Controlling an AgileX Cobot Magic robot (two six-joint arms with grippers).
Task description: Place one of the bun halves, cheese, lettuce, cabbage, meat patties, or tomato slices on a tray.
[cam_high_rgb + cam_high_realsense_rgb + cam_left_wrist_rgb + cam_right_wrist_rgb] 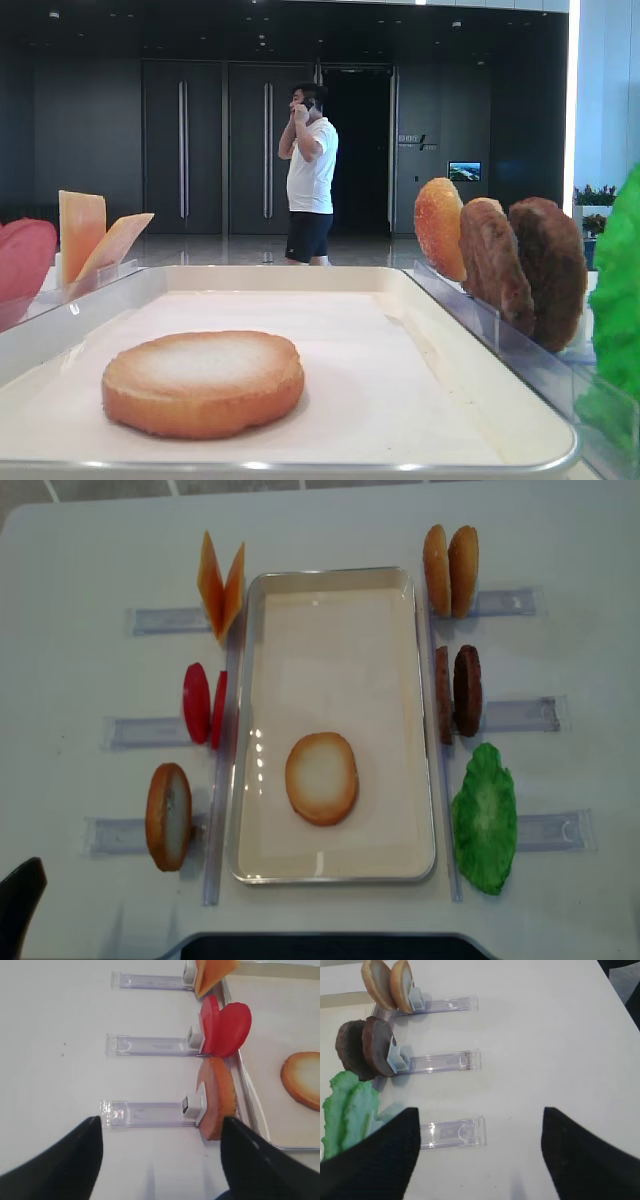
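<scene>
One bun half (321, 778) lies pale face up on the cream tray (330, 630), also seen from table height (203, 383). A second bun half (220, 1097) stands in a clear holder left of the tray. Behind it stand tomato slices (225, 1027) and cheese (221, 580). Meat patties (458, 692) and green lettuce (485, 818) stand on the right; I cannot tell cabbage apart from it. My left gripper (161, 1122) is open over the table beside the standing bun half. My right gripper (480, 1110) is open above the lettuce's holder (452, 1132).
Two orange grainy buns (450, 570) stand at the back right. Clear plastic holders (145, 732) stick out from both sides of the tray. A black finger tip (20, 900) shows at the table's front left corner. A person (310, 175) stands far behind the table.
</scene>
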